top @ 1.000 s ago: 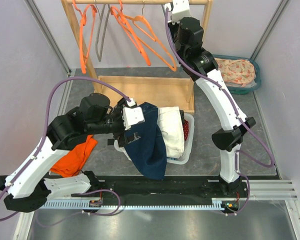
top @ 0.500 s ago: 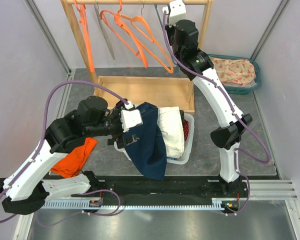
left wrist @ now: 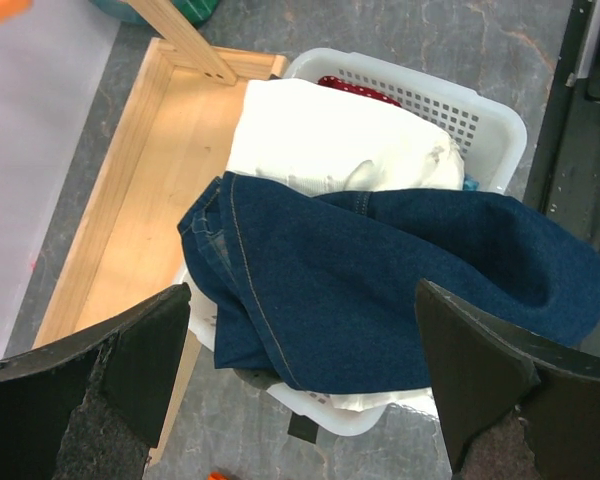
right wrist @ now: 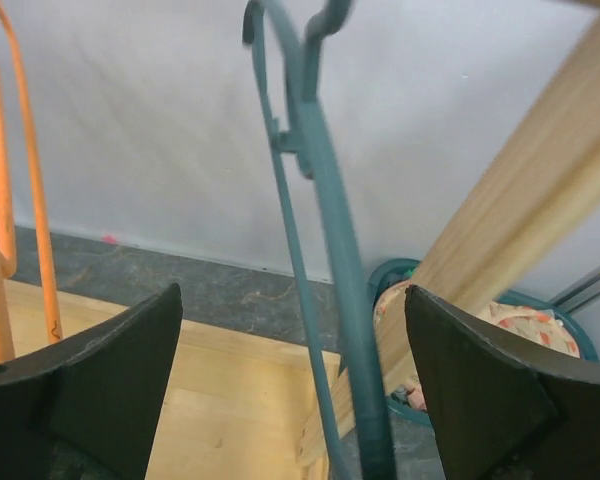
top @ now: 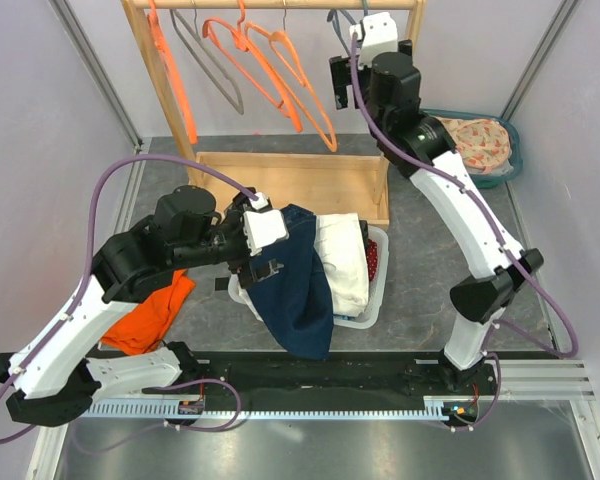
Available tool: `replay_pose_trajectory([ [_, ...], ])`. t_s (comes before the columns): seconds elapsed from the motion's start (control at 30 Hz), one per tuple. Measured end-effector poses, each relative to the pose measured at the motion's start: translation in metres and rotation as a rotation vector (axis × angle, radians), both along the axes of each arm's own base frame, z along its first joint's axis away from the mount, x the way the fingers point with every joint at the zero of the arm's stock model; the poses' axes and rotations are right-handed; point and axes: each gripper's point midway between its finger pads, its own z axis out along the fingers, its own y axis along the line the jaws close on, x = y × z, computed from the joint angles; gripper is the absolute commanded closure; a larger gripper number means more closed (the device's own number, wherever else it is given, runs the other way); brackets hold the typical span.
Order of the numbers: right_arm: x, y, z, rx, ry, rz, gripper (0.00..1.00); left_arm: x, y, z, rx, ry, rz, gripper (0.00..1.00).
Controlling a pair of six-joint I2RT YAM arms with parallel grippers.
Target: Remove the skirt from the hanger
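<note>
Grey tabletop (left wrist: 500, 30) | skirt (left wrist: 380, 290) draped on basket (left wrist: 480, 115), beneath left fingers (left wrist: 100, 370), apart | right fingers (right wrist: 110, 380) apart (straddling upright hanger (right wrist: 325, 200))

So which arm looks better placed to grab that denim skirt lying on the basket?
Left, probably. Its open left hand hovers directly over the denim skirt draped on the white basket, while the right hand is up by the teal hanger, well away.

The dark blue denim skirt (left wrist: 400, 280) lies crumpled over the white basket (left wrist: 480, 105), apart from the teal hanger (right wrist: 322, 170).
</note>
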Motion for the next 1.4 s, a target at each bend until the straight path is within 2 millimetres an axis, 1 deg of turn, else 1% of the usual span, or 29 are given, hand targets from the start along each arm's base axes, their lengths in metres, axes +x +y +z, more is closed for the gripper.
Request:
replay_pose_trajectory([
  [0.1,-0.020,-0.013,0.023,0.041,-0.033,-0.009,0.02,0.003,0.001,0.003,-0.003,-0.013,0.014,0.00],
  [0.13,-0.035,-0.023,0.033,0.063,-0.046,-0.014,0.02,0.004,0.001,0.004,-0.005,-0.018,0.020,0.00],
  [0.17,-0.039,-0.026,0.036,0.069,-0.050,-0.016,0.02,0.005,0.001,0.004,-0.006,-0.021,0.023,0.00],
  [0.2,-0.051,-0.033,0.047,0.095,-0.073,-0.014,0.02,0.006,0.001,0.005,-0.008,-0.026,0.028,0.00],
  [0.33,-0.112,-0.066,0.084,0.192,-0.149,0.009,0.02,0.009,0.003,0.012,-0.019,-0.044,0.044,0.00],
  [0.4,-0.150,-0.083,0.106,0.268,-0.207,0.045,0.02,0.009,0.002,0.017,-0.030,-0.053,0.044,0.00],
  [0.43,-0.168,-0.090,0.113,0.300,-0.230,0.069,0.03,0.010,0.002,0.019,-0.035,-0.057,0.045,0.00],
  [0.47,-0.179,-0.092,0.116,0.321,-0.239,0.096,0.05,0.010,0.002,0.021,-0.041,-0.061,0.046,0.00],
  [0.5,-0.196,-0.092,0.119,0.350,-0.254,0.147,0.07,0.010,0.002,0.023,-0.046,-0.065,0.048,0.00],
  [0.57,-0.219,-0.091,0.116,0.380,-0.257,0.224,0.14,0.011,0.002,0.026,-0.054,-0.067,0.055,0.00],
  [0.6,-0.227,-0.086,0.108,0.389,-0.249,0.268,0.17,0.011,0.003,0.028,-0.058,-0.069,0.060,0.00],
  [0.63,-0.232,-0.081,0.095,0.394,-0.228,0.306,0.20,0.012,0.004,0.030,-0.063,-0.073,0.069,0.00],
  [0.67,-0.234,-0.075,0.077,0.394,-0.190,0.335,0.28,0.013,0.005,0.033,-0.069,-0.076,0.077,0.00],
  [0.7,-0.232,-0.067,0.056,0.389,-0.142,0.356,0.32,0.013,0.006,0.037,-0.078,-0.078,0.084,0.00],
  [0.73,-0.229,-0.059,0.032,0.380,-0.088,0.372,0.40,0.013,0.007,0.041,-0.088,-0.080,0.096,0.00],
  [0.77,-0.226,-0.053,0.013,0.373,-0.041,0.383,0.44,0.014,0.008,0.046,-0.100,-0.082,0.109,0.00],
  [0.87,-0.219,-0.031,-0.064,0.334,0.153,0.403,0.56,0.013,0.014,0.053,-0.133,-0.076,0.138,0.01],
  [0.9,-0.218,-0.024,-0.087,0.315,0.212,0.408,0.60,0.013,0.016,0.053,-0.142,-0.071,0.150,0.00],
  [0.93,-0.220,-0.017,-0.106,0.295,0.267,0.413,0.74,0.012,0.020,0.050,-0.145,-0.064,0.162,0.00],
  [0.97,-0.224,-0.012,-0.120,0.277,0.304,0.420,0.81,0.012,0.025,0.045,-0.141,-0.056,0.178,0.00],
  [1.0,-0.228,-0.007,-0.130,0.254,0.334,0.425,0.85,0.012,0.029,0.038,-0.136,-0.047,0.194,0.00],
  [1.03,-0.232,-0.001,-0.137,0.235,0.352,0.428,0.85,0.012,0.034,0.031,-0.128,-0.036,0.213,0.01],
  [1.07,-0.235,0.003,-0.139,0.220,0.357,0.425,0.78,0.013,0.039,0.022,-0.116,-0.020,0.235,0.01],
  [1.1,-0.237,0.006,-0.141,0.206,0.362,0.416,0.64,0.016,0.044,0.015,-0.108,-0.009,0.263,0.01],
  [1.13,-0.237,0.008,-0.142,0.195,0.366,0.402,0.38,0.020,0.049,0.009,-0.101,0.003,0.300,0.01],
  [1.2,-0.231,0.006,-0.141,0.173,0.369,0.350,0.20,0.030,0.060,0.003,-0.099,0.021,0.373,0.01],
  [1.23,-0.228,0.005,-0.141,0.177,0.373,0.326,0.03,0.036,0.066,0.002,-0.099,0.026,0.413,0.01],
  [1.33,-0.224,-0.002,-0.145,0.164,0.387,0.263,0.02,0.048,0.078,-0.002,-0.105,0.040,0.488,0.01],
  [1.4,-0.226,-0.007,-0.148,0.154,0.402,0.247,0.02,0.049,0.083,-0.003,-0.114,0.045,0.510,0.01],
])
